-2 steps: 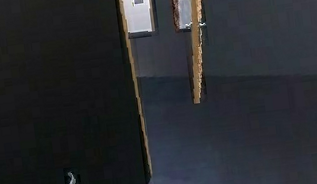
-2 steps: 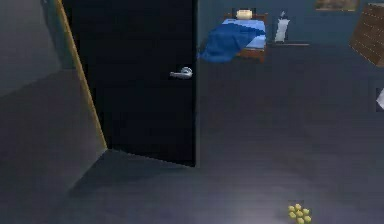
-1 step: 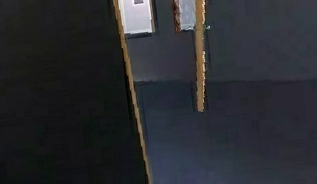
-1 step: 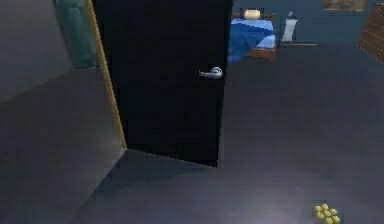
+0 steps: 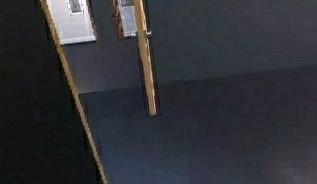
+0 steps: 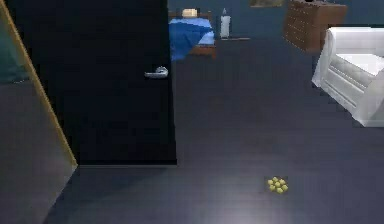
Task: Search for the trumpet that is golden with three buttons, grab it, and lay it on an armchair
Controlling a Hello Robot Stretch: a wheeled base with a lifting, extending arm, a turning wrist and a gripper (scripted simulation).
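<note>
A white armchair (image 6: pixel 352 68) stands at the arm side view's right edge, on the dark blue floor. A small yellow lumpy thing (image 6: pixel 277 185) lies on the floor near the bottom of that view; its shape is too small to name.
A dark door (image 6: pixel 95 80) with a silver lever handle (image 6: pixel 157 72) stands open in the arm side view's left half. Beyond it are a bed with a blue cover (image 6: pixel 188 36), a pale bottle (image 6: pixel 225 24) and a wooden dresser (image 6: pixel 307 22). In the forward view a wooden door edge (image 5: pixel 144 46) rises mid-frame, with a dark panel (image 5: pixel 19 117) at left.
</note>
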